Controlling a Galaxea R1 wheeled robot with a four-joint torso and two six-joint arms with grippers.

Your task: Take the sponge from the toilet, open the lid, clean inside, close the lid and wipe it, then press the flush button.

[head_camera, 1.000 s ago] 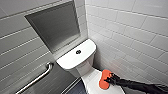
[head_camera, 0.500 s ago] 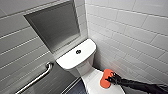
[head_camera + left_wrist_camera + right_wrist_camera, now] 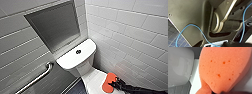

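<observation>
My right gripper [image 3: 113,85] had its jaws clamped on the sponge [image 3: 109,82] over the lid [image 3: 93,80]; held by its narrow middle, it could slip.

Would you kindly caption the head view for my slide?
Right gripper holds the orange sponge over the closed white toilet lid.

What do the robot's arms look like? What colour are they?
The right arm is black and slim, with bumpy jointed parts, and it ends in a small black gripper. The left wrist view shows more of the robot: smooth dark grey casing, a pale metal bar and thin bright blue cables looping across it.
</observation>
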